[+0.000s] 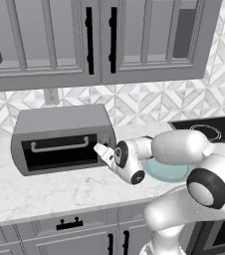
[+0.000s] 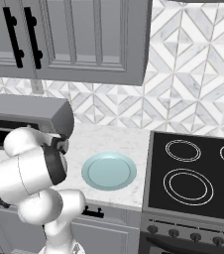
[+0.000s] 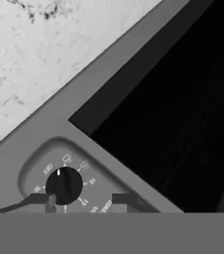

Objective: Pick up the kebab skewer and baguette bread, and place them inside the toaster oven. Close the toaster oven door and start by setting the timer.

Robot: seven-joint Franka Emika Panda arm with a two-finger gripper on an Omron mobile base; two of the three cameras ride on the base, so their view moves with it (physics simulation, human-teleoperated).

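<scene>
The white arm bends low across the desk [image 1: 45, 191], its wrist turned left so the tool [image 1: 100, 150] points at the right end of the toaster oven [image 1: 59, 137]. In the hand view the two dark tips stand partly apart, either side of a black timer knob [image 3: 64, 185], and grip nothing. The grey oven sits at the back of the marble desk under the wall cabinets, its door [image 1: 59, 152] shut, dark glass below a silver bar handle [image 1: 59, 146]. A pale blue plate [image 2: 108, 170] lies to its right.
</scene>
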